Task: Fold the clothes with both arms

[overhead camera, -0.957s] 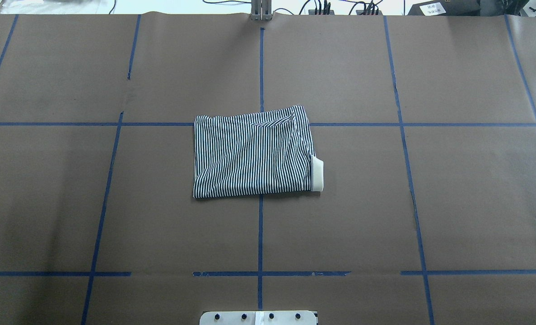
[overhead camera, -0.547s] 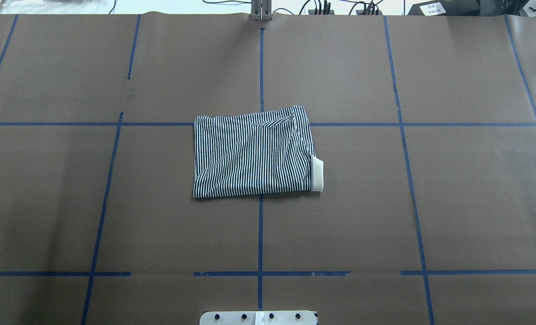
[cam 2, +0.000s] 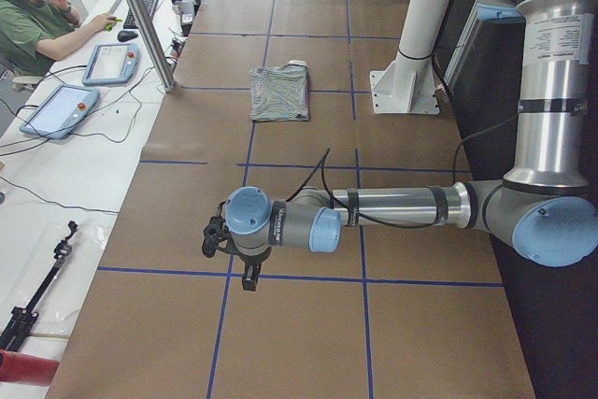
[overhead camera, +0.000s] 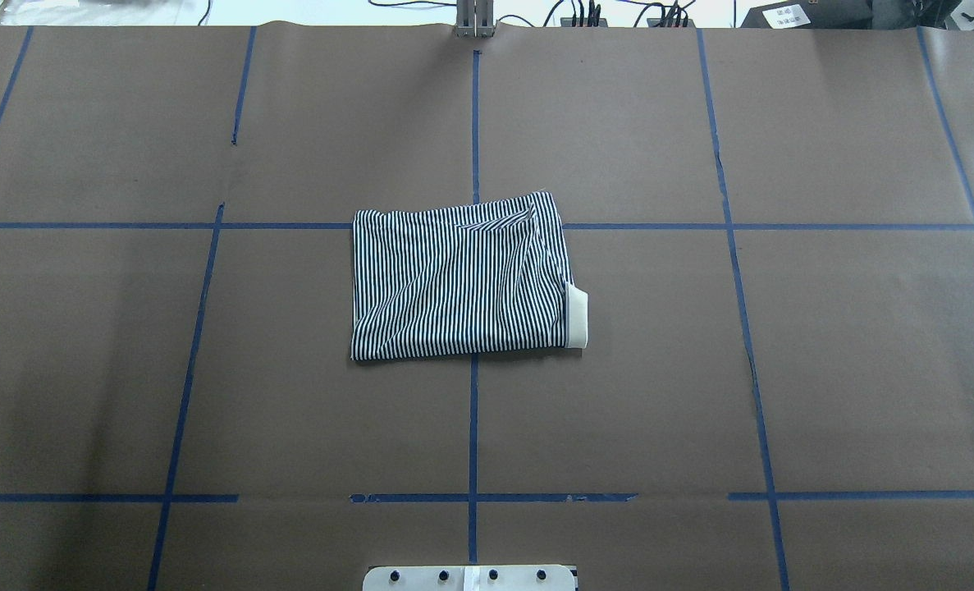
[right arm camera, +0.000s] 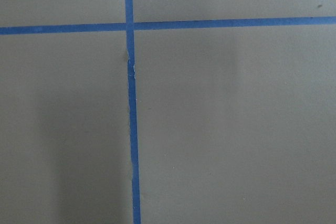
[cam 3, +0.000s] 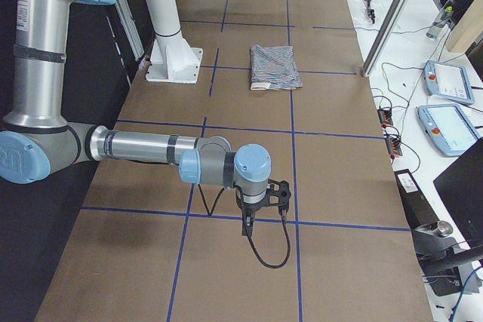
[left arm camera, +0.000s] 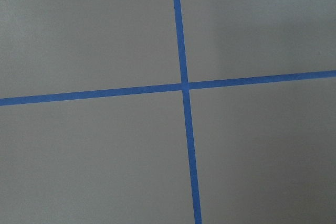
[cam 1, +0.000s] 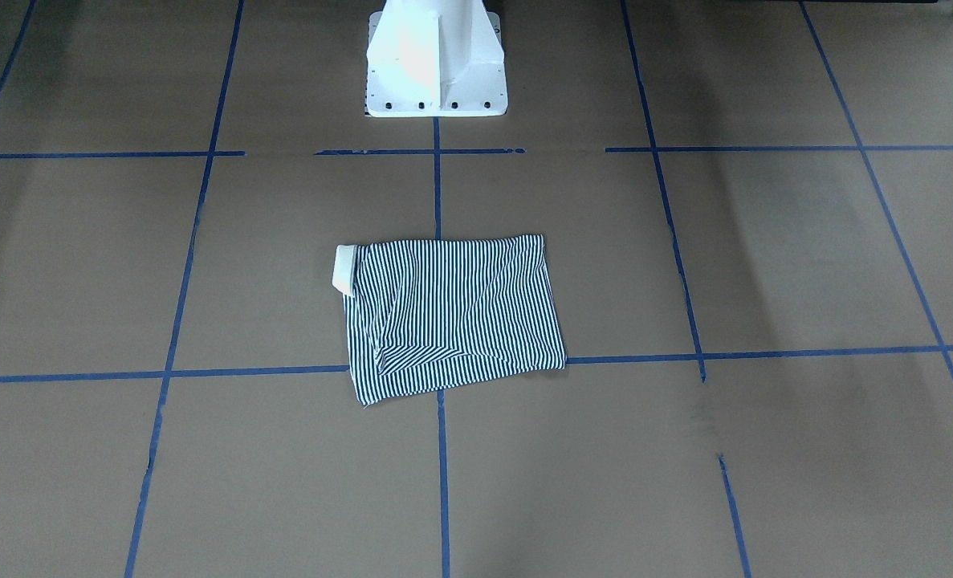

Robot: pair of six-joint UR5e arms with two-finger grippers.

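Honestly, I couldn't tell if my left claw (cam 2: 249, 276) or right claw (cam 3: 247, 225) gaped; snagging the 3 o'clock collar (overhead camera: 577, 316) might've unfolded the shirt (overhead camera: 454, 279).

Left arm (cam 2: 392, 207): silver-grey tubes, light blue joint caps, black bands, small printed marking on the upright tube.
Right arm (cam 3: 143, 145): matching silver-grey tubes and light blue caps.
Cables (cam 3: 288, 243): thin, black, looped at each wrist.
Pedestal (cam 1: 436, 56): white, flared, bolted foot plate.
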